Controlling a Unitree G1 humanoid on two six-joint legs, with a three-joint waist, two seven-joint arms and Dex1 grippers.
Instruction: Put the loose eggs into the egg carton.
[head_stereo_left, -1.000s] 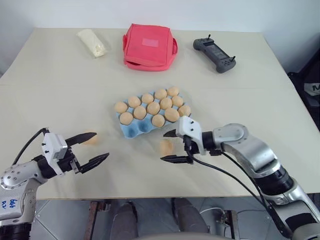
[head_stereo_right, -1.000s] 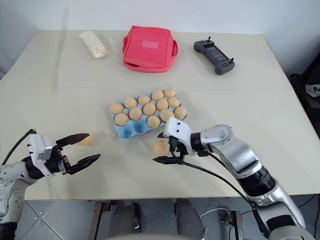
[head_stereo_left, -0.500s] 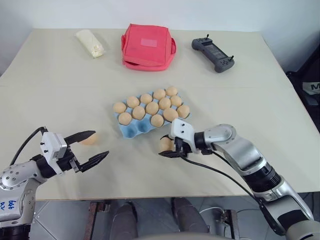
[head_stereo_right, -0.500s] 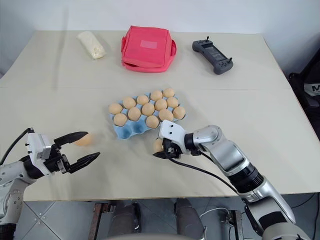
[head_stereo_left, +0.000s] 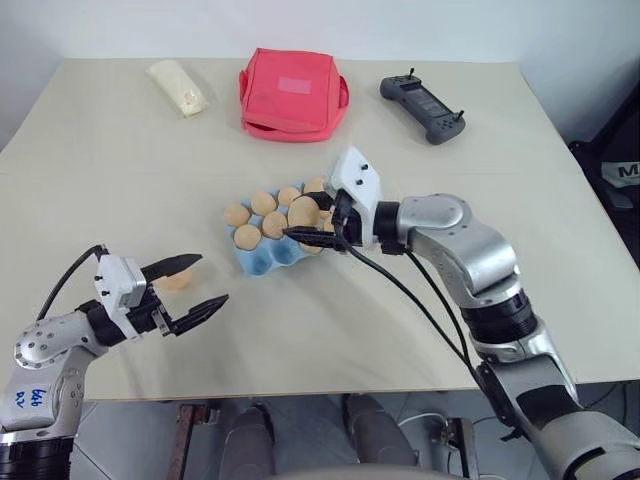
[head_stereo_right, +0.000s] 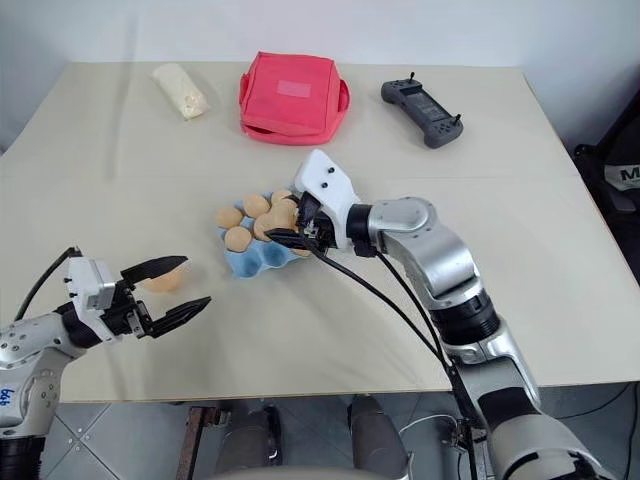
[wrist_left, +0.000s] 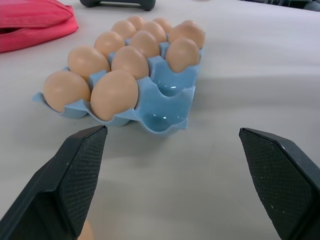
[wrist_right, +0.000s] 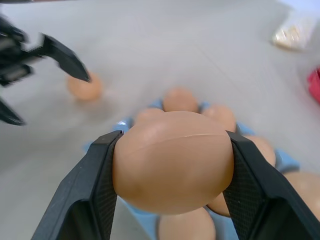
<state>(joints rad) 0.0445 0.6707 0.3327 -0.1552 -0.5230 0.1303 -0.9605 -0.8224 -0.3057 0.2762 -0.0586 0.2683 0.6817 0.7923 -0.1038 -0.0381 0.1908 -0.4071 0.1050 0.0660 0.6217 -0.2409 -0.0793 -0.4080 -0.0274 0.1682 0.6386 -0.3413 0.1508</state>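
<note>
The light blue egg carton lies mid-table, most cups filled with tan eggs, with two front cups bare. My right gripper hovers just over the carton, shut on one loose egg held between its black fingers. Another loose egg rests on the table left of the carton. My left gripper stands open beside that egg, level with the table and pointing toward the carton. Its upper finger overlaps the egg, and I cannot tell whether they touch.
A red fabric pouch sits at the back centre, a whitish lumpy bag at the back left, and a black handheld controller at the back right. Both arms reach in across the table's front edge.
My right gripper shut on the egg that lay in front of the carton, then lifted it up and over the carton. The left gripper stayed open and about where it was.
</note>
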